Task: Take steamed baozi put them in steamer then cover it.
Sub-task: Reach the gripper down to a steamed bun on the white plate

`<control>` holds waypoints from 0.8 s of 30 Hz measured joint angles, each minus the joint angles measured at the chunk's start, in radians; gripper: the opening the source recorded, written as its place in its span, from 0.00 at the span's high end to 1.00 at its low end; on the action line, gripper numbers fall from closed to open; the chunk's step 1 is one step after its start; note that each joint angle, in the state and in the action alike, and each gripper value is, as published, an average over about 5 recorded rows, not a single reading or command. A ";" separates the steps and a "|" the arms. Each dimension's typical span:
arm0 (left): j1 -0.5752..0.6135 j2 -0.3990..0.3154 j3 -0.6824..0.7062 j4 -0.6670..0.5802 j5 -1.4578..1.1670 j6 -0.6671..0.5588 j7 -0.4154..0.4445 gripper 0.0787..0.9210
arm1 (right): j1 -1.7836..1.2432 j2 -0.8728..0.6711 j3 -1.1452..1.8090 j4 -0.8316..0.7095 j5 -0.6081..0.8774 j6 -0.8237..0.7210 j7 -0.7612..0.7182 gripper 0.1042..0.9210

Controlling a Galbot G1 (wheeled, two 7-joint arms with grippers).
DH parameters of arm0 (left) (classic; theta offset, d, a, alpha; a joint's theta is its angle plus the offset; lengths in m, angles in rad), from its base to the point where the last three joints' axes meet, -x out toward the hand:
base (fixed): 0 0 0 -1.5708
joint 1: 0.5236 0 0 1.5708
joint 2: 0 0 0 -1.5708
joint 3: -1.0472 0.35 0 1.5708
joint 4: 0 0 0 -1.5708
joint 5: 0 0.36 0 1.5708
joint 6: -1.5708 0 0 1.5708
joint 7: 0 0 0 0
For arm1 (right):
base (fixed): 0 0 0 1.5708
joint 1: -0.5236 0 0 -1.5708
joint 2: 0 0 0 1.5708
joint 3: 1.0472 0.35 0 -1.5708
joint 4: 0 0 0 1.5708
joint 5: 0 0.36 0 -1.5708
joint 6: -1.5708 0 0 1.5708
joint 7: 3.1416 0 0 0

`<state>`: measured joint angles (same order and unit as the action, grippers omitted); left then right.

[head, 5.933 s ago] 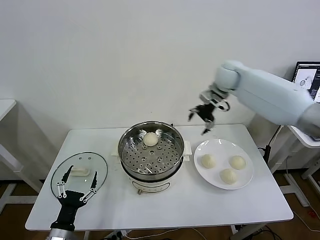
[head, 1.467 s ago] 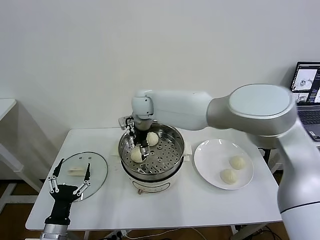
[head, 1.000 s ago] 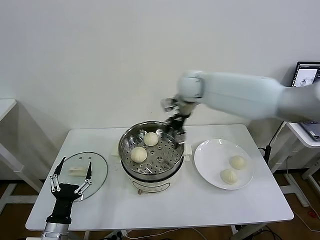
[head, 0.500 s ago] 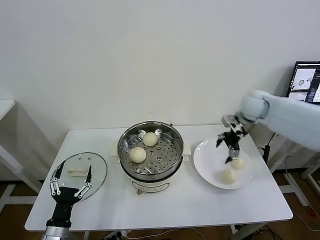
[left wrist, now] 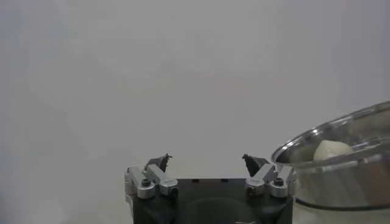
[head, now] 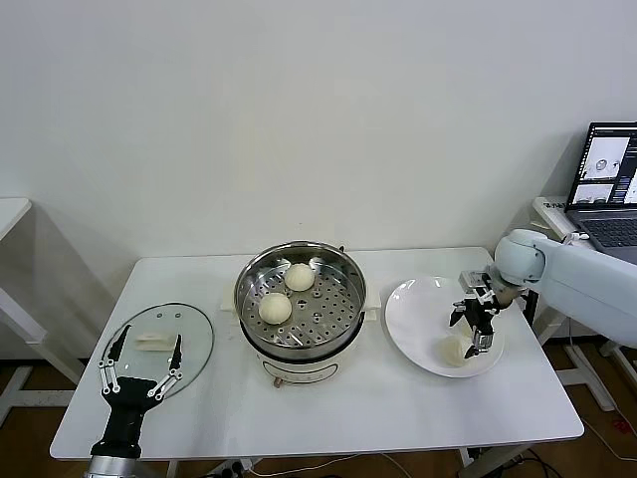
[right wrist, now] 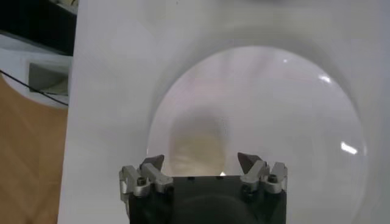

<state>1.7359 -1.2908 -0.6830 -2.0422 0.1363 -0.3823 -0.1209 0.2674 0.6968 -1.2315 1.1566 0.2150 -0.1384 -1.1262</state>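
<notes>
The steel steamer [head: 301,299] stands mid-table with two baozi on its tray, one at the back [head: 300,277] and one at the left [head: 275,308]. My right gripper [head: 474,330] is open, low over the white plate [head: 418,319]. One baozi [head: 454,349] shows beside its fingers. In the right wrist view a baozi [right wrist: 198,141] lies just beyond the open gripper [right wrist: 201,161], not held. The glass cover [head: 159,344] lies flat at the left. My left gripper [head: 139,370] is open and empty above the cover's front edge.
A laptop [head: 605,184] stands on a side table at the far right. The left wrist view shows the steamer's rim [left wrist: 341,137] with a baozi [left wrist: 332,150] inside. The table's front strip is bare white.
My right gripper let go of a second baozi in the steamer, swung right, and has come down over the plate. The left arm has hardly moved.
</notes>
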 measured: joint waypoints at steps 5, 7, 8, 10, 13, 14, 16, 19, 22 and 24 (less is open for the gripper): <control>0.002 -0.001 -0.001 0.001 0.001 -0.001 0.000 0.12 | -0.033 0.017 0.020 -0.029 -0.011 0.001 0.015 0.12; 0.004 0.000 0.000 0.002 0.001 -0.002 0.001 0.12 | -0.039 0.025 0.025 -0.038 -0.014 0.001 0.018 0.13; 0.006 0.000 0.000 0.003 0.002 -0.002 0.002 0.12 | -0.042 0.029 0.026 -0.042 -0.016 0.000 0.019 0.14; 0.008 0.000 0.000 0.005 0.003 -0.004 0.002 0.12 | -0.047 0.035 0.029 -0.048 -0.019 0.000 0.019 0.17; 0.010 -0.001 0.001 0.005 0.003 -0.006 0.003 0.12 | -0.052 0.041 0.032 -0.053 -0.022 0.000 0.016 0.23; 0.010 -0.002 0.001 0.005 0.003 -0.006 0.003 0.12 | -0.054 0.042 0.032 -0.055 -0.023 0.000 0.015 0.25; 0.010 -0.002 0.002 0.005 0.004 -0.007 0.003 0.12 | -0.057 0.044 0.032 -0.057 -0.025 -0.001 0.013 0.28; 0.011 -0.003 0.001 0.005 0.004 -0.007 0.003 0.12 | -0.061 0.046 0.036 -0.061 -0.027 -0.001 0.009 0.31; 0.012 -0.002 0.000 0.005 0.004 -0.008 0.003 0.12 | -0.061 0.049 0.040 -0.064 -0.028 -0.001 0.006 0.33; 0.011 -0.001 -0.001 0.005 0.004 -0.008 0.003 0.12 | -0.056 0.053 0.041 -0.064 -0.029 0.001 0.002 0.34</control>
<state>1.7470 -1.2922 -0.6840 -2.0375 0.1401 -0.3901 -0.1181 0.2115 0.7495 -1.1901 1.0931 0.1865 -0.1372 -1.1247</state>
